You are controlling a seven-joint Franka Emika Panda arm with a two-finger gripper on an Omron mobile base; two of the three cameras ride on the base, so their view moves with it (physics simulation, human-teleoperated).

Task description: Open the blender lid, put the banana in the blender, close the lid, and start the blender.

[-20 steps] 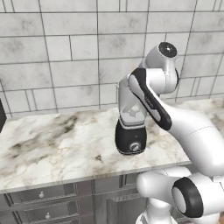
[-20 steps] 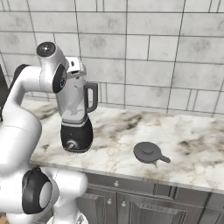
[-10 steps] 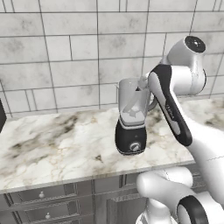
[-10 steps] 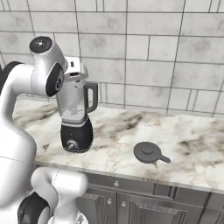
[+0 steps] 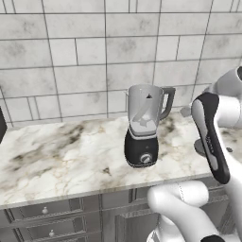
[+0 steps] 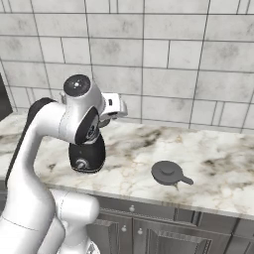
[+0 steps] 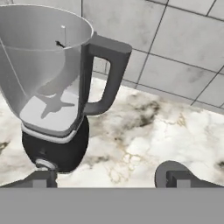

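One lid [image 6: 167, 173] lies flat on the tabletop [image 6: 223, 163], well apart from the blender [image 5: 143, 126], whose jar stands uncovered. The lid appears light, rigid and smooth; judged best grip point is its small central knob, the edge tab second. The end effector [image 7: 113, 180] is spread wide and holds nothing, facing the blender handle. The jar looks empty. The banana cannot be located. The arm hides the jar in the right base view.

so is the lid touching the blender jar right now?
Apart. Right base view shows the blender lid lying flat on the counter, with bare marble between it and the blender.
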